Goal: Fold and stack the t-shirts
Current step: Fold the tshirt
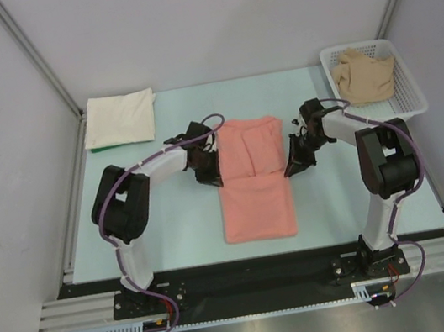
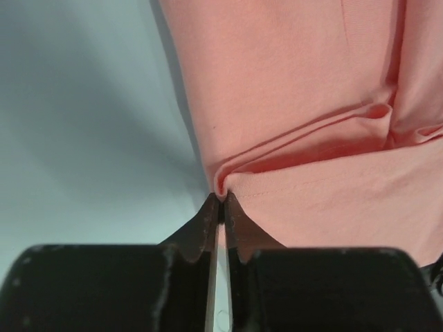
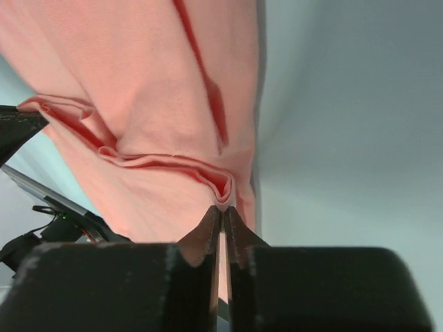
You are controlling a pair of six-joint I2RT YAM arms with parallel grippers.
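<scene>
The salmon-pink t-shirt [image 1: 251,178] lies as a long strip down the table's middle, its near part doubled, the hem folded up to mid-length. My left gripper [image 1: 208,176] is shut on its left edge at that hem, cloth pinched between the fingertips in the left wrist view [image 2: 221,197]. My right gripper [image 1: 295,166] is shut on the right edge of the same hem, shown in the right wrist view [image 3: 223,206]. The cream-white t-shirt [image 1: 119,118] lies folded at the far left corner. The tan-beige t-shirt [image 1: 364,74] is crumpled in the basket.
A white mesh basket [image 1: 405,97] stands at the far right corner. Grey booth walls close in the pale blue table [image 1: 172,225] on three sides. The arm bases sit on a black rail at the near edge.
</scene>
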